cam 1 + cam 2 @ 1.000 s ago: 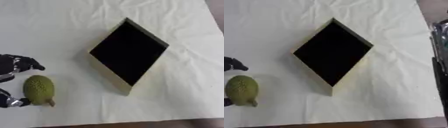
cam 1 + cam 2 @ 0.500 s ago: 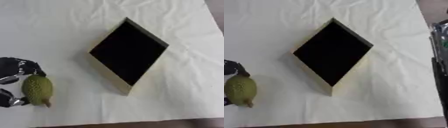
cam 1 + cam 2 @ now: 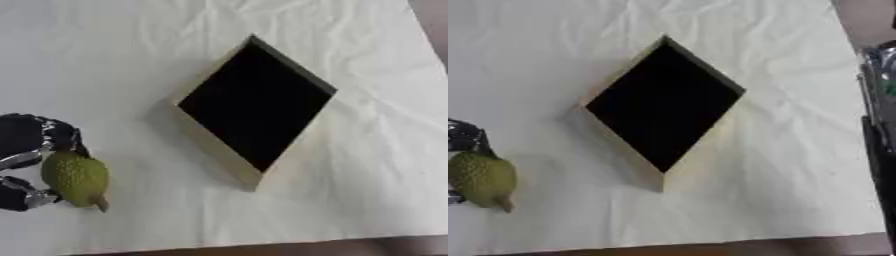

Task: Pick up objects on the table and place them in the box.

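A green, spiky oval fruit [image 3: 77,177] lies at the left edge of the white cloth. My left hand [image 3: 35,141] comes in from the left, its fingers curled over the fruit's top and its thumb [image 3: 24,198] under the lower end. An open tan box [image 3: 203,146] with a black inside sits askew in the middle, to the fruit's right and apart from it. A black and silver shape, likely my right hand [image 3: 878,100], shows at the right edge, off the cloth.
A wrinkled white cloth [image 3: 114,55] covers the table. Its front edge [image 3: 262,242] runs along the bottom, with brown surface below. The cloth's right edge [image 3: 846,75] lies close to the dark shape.
My left hand's fingers have come down and curled closer over the top of the green fruit. The fruit has tilted slightly; the box has not moved.
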Robot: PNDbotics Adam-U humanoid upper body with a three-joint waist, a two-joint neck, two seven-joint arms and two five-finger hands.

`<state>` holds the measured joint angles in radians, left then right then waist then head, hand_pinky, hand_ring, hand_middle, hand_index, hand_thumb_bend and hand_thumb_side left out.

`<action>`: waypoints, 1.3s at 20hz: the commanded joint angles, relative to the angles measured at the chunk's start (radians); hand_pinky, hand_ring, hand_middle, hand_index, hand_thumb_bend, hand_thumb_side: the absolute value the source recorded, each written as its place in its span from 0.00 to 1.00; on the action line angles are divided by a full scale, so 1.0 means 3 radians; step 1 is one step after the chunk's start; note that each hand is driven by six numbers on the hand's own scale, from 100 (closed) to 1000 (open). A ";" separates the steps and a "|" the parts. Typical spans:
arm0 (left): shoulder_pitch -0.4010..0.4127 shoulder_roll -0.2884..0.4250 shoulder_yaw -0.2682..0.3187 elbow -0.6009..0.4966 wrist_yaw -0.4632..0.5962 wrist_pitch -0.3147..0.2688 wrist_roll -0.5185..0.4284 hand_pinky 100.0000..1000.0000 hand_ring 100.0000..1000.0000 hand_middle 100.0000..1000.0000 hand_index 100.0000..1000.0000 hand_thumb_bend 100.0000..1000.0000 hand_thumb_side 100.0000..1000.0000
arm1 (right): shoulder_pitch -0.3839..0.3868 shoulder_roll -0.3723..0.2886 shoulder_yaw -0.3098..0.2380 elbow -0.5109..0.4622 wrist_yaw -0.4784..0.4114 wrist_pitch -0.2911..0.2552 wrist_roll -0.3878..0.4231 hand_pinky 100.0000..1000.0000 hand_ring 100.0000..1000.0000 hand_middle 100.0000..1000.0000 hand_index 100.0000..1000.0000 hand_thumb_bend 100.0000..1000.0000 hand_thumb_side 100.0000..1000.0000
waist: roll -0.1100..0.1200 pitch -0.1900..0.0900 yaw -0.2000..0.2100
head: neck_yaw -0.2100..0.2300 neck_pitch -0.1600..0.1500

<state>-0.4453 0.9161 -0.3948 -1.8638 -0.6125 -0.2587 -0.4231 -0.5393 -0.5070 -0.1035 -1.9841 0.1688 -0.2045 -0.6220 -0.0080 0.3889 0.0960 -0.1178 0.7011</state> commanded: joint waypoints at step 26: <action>-0.0716 -0.0211 0.0440 -0.0454 -0.0382 -0.0221 0.0553 0.35 0.45 0.45 0.62 0.17 0.00 | -0.0102 -0.0047 0.0032 -0.0053 -0.0065 -0.0014 0.0057 0.81 0.62 0.58 0.78 0.25 0.51 | 0.0052 -0.0143 -0.0112 | 0.0126 0.0008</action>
<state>-0.6419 0.8573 -0.2706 -1.9853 -0.7098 -0.3151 -0.2580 -0.5557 -0.5057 -0.0912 -1.9841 0.1557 -0.2068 -0.6098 0.0064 0.3726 0.0616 -0.0891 0.7018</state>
